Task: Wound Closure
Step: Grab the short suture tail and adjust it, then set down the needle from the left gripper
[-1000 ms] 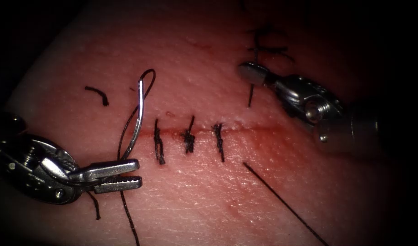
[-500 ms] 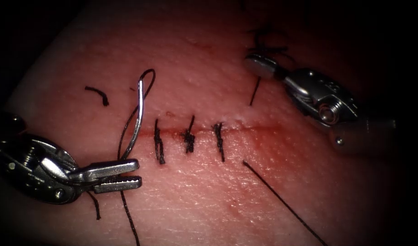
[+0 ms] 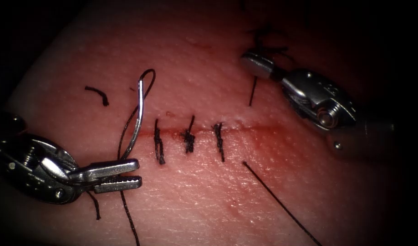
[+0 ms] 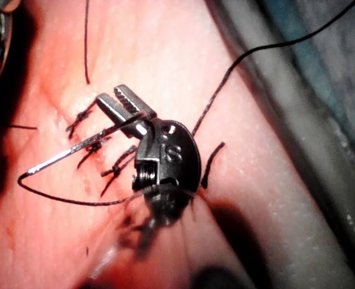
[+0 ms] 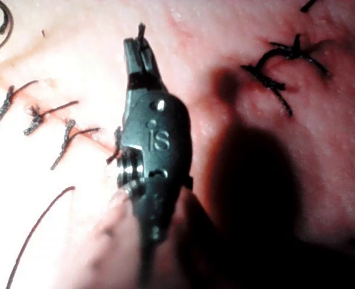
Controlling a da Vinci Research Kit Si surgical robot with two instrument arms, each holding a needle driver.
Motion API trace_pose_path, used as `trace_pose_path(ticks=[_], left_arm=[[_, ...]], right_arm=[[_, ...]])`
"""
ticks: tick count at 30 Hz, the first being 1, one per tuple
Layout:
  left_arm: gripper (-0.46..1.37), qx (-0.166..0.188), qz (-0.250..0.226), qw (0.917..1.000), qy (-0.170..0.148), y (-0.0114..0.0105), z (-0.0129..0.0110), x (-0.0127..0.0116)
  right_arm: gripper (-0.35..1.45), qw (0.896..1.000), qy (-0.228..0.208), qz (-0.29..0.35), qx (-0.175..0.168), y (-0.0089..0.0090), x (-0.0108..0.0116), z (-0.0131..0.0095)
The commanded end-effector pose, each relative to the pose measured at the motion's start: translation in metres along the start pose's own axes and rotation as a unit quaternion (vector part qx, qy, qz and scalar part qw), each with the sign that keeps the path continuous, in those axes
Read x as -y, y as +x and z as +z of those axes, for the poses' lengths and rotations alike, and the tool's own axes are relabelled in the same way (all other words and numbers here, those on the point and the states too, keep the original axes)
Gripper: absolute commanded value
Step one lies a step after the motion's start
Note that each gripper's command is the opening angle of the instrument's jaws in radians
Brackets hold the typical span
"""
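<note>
The left tool (image 3: 120, 175) has its jaws a little apart, and the curved needle (image 3: 138, 118) rests at them by one end, free of the tissue (image 3: 209, 200), arcing up past the cut (image 3: 245, 130). The thread (image 3: 127, 214) hangs from the needle. The right tool (image 3: 257, 65) is shut on a short cut end of thread (image 3: 252, 93), perhaps to lift it clear.
</note>
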Motion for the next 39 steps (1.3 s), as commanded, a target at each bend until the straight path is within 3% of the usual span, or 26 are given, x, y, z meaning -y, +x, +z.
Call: trace_pose_path(ticks=[1, 5, 8, 28, 39], left_arm=[[-0.35, 0.001, 0.003, 1.0, -0.002, 0.0, 0.0, 0.0001], [-0.35, 0.003, 0.002, 1.0, -0.002, -0.0001, -0.0002, 0.0003], [-0.35, 0.005, 0.005, 1.0, -0.003, -0.0001, -0.0003, 0.0005], [-0.35, 0.008, 0.005, 0.9999, 0.004, -0.0001, -0.001, 0.0019], [-0.35, 0.016, 0.002, 0.9998, 0.009, -0.0019, -0.0008, 0.0057]], right_arm=[[0.74, 1.0, 0.001, 0.002, 0.0, 0.0001, 0.0, -0.0001], [1.12, 1.0, 0.003, 0.002, -0.001, 0.0002, 0.0, -0.0004], [1.18, 1.0, 0.005, 0.002, -0.001, 0.0, 0.0002, -0.0008], [1.22, 0.999, 0.02, -0.02, 0.017, -0.0008, 0.0, -0.0035], [1.18, 0.998, 0.033, -0.035, 0.044, -0.001, 0.0024, -0.0056]])
